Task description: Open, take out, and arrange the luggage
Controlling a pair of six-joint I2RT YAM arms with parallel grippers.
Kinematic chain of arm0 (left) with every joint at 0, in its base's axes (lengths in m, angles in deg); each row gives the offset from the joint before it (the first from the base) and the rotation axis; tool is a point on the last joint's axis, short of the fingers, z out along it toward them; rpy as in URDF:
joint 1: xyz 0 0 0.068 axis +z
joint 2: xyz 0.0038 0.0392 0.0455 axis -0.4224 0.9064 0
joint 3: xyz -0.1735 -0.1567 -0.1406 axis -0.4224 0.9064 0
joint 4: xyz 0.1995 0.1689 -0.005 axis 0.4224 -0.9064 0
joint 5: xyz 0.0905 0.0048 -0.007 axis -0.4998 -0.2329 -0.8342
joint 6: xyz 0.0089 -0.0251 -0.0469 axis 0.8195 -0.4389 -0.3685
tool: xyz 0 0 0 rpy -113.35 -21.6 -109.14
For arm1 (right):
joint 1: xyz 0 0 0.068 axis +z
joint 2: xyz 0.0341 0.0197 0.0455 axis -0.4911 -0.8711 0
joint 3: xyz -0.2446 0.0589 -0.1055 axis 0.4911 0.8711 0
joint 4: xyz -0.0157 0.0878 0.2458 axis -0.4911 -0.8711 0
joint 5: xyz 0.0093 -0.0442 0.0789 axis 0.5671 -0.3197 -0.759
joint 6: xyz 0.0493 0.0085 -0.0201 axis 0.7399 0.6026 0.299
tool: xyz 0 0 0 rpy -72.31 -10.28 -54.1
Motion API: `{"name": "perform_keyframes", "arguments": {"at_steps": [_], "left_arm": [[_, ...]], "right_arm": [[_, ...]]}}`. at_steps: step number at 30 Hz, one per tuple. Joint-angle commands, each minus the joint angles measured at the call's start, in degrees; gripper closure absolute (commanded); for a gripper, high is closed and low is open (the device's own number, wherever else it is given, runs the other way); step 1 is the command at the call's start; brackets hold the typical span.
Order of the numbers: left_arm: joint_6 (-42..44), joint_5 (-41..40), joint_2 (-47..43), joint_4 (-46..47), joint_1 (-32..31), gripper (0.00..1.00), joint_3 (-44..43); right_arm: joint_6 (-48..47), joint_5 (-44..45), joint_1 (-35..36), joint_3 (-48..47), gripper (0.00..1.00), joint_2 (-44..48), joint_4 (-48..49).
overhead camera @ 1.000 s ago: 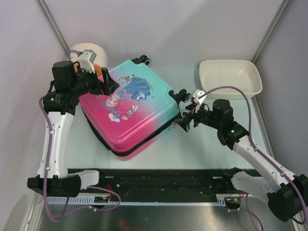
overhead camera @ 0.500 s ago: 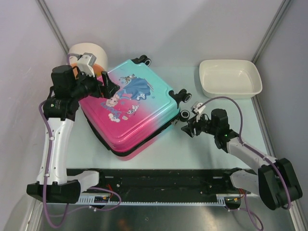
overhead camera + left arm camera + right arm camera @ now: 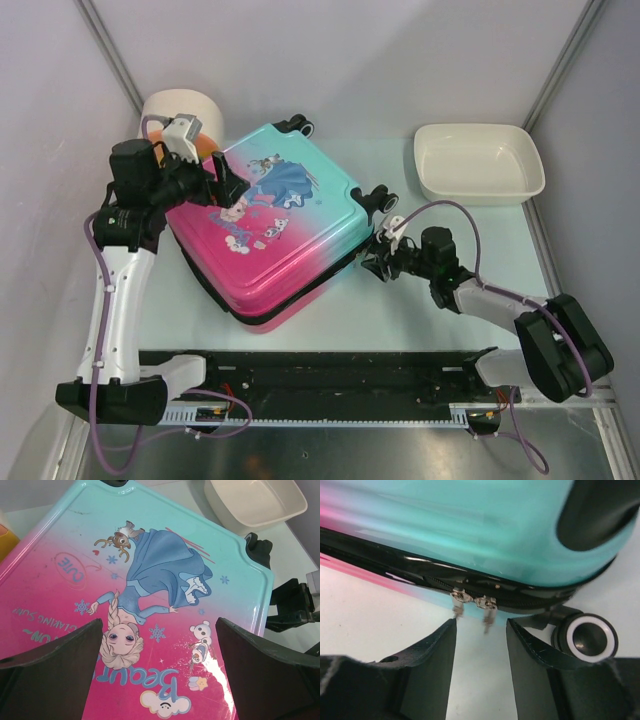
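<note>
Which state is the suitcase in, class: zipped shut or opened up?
Shut. The luggage lies flat, lid down; both zip pulls sit side by side on the closed zip.

The luggage (image 3: 150, 605) reads "CUTE" and, partly cut off, "BEAUT" — upside down.
</note>
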Motion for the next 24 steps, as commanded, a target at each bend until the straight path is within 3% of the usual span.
{"name": "perform_keyframes", "arguments": {"at_steps": [1,9,13,24], "left_arm": [[2.5,0.6,-0.7,2.3,-0.3,0.00,0.6],[2.0,1.1,-1.1,3.2,-0.3,0.00,1.8],[1.9,0.3,-1.2,3.9,-0.3,0.00,2.3],[1.2,0.4,-2.2,5.2,-0.3,0.00,5.4]], "right_arm": [[-2.1,3.0,1.6,-0.4,0.51,-2.1,6.8],[-3.5,5.6,2.1,-0.4,0.55,-4.4,9.0],[-3.5,8.2,2.2,-0.4,0.62,-5.3,10.6],[-2.4,9.6,3.6,-0.9,0.62,-8.0,13.8]]}}
